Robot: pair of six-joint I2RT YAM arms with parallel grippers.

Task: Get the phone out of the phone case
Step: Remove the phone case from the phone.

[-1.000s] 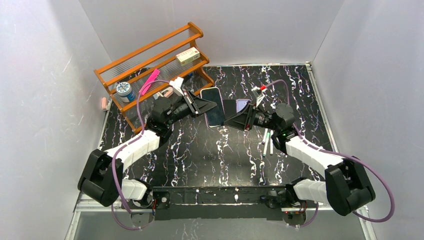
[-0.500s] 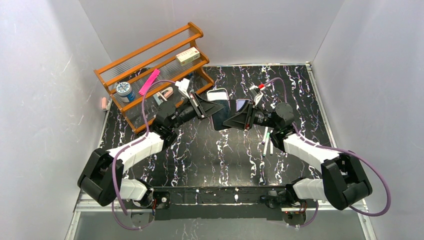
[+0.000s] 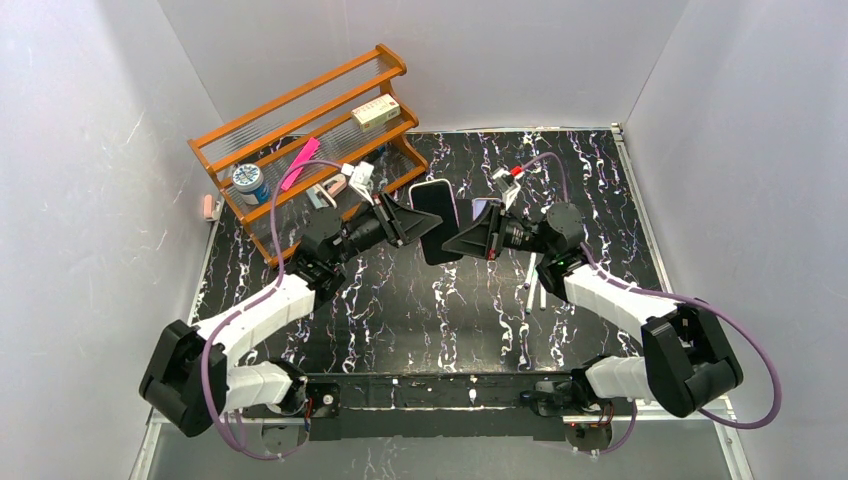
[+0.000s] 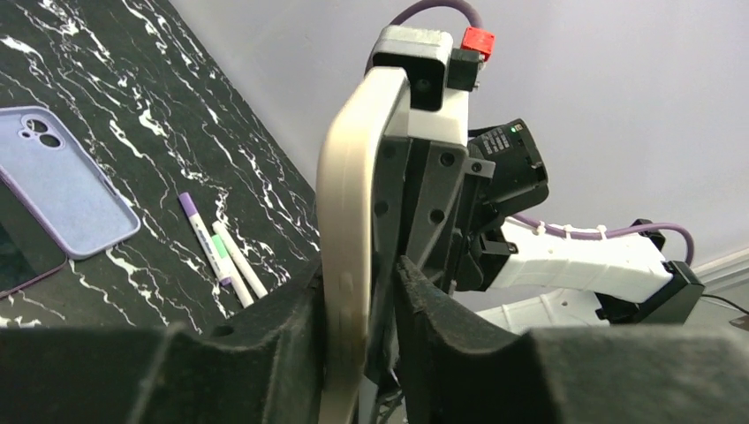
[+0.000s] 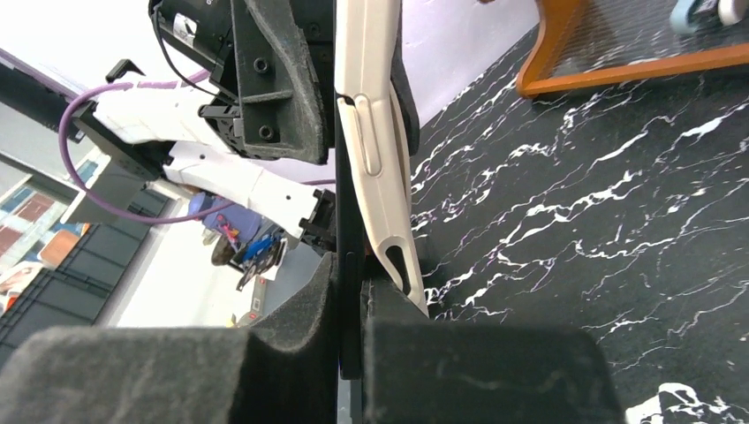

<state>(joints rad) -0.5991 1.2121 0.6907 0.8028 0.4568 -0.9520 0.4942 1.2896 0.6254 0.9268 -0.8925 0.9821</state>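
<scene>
Phone [image 3: 434, 198] hangs off the desk [image 3: 400, 310], toward the back, between both arms. Its dark screen faces the top camera and the cream case [image 4: 344, 221] is on its rim.

Right pincer [image 5: 351, 281] is clenched on the phone, pinched tight on a thin dark edge running up right beside the case. Left pincer [image 3: 425, 222] has its fingers [image 4: 424, 305] on either side of the case edge. One touches and a dark sliver shows at the other, so cannot tell if it grips or sits slack.

Writing: nothing readable.
- Box [image 3: 375, 112] on the rack [image 3: 390, 62] has print, too small.
- Tin [image 3: 247, 182] has a blue-white lid label, illegible.
- Right arm [image 4: 565, 265] has tiny white print on its dark housing, unreadable.

View differences:
- Right wrist alone shows the case's side, with a long button bump and a slot cutout lower down.
- Left wrist shows most of the lilac case [image 4: 66, 190], flat on the desk with its camera cutout at the far corner. A dark slab [image 4: 22, 247] with a purple rim sits just beside it at the frame edge.
- Left wrist also gives colours for the pens [image 4: 221, 256] lying near it: purple cap, green band.
- The top view shows only part of the lilac case past the right pincer.
- The top view alone shows the whole rack, with the tin, a pink stick [image 3: 298, 163] and the box.
</scene>
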